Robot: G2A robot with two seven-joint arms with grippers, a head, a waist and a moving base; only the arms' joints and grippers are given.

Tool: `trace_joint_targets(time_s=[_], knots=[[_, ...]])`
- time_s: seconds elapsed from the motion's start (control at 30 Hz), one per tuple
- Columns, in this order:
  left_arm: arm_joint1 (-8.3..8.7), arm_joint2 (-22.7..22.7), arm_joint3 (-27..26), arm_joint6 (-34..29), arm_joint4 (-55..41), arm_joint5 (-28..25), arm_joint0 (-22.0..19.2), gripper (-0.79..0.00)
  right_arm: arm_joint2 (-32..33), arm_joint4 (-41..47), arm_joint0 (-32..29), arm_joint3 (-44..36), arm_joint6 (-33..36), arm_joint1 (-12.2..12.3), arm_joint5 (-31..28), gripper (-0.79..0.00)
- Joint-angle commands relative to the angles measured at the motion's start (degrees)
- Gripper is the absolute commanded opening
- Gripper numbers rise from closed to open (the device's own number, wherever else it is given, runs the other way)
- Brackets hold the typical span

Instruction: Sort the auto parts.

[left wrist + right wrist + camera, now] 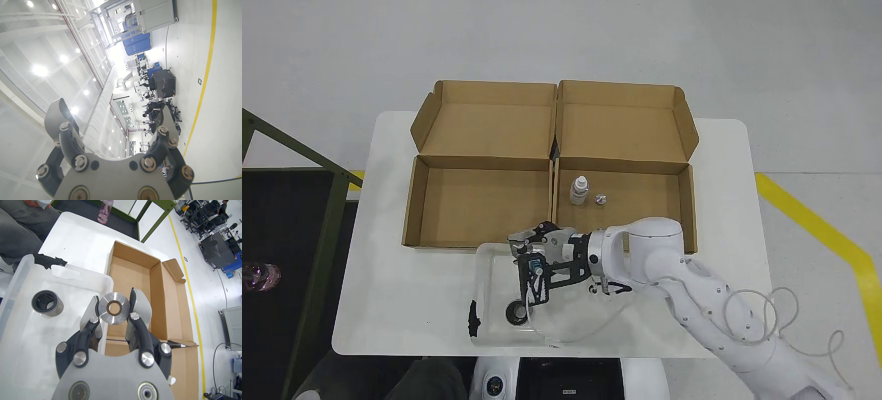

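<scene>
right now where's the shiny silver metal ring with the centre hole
In the right wrist view, the shiny silver metal ring is clamped in the right claw, above the clear plastic bin's rim beside the brown cardboard box.

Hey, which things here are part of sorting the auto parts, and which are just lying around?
Job: metal bushing in the right gripper; bearing in the clear bin; empty cardboard box; second cardboard box holding white bottle and small part.
Lying about: pink bottle on the side table.
</scene>
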Motion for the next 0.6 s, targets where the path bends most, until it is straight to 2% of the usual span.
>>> trace_joint_targets(time_s=[0.0,0.57], knots=[[0.00,0.00,0.00,0.00,0.00,0.00,0.00,0.000,-0.38,0.18,0.88,1.28,0.02,-0.25,0.42,-0.785],[0.00,0.00,0.00,0.00,0.00,0.00,0.00,0.000,-5.33,3.38,10.15,13.71,1.81,-3.69,4.43,-0.785]])
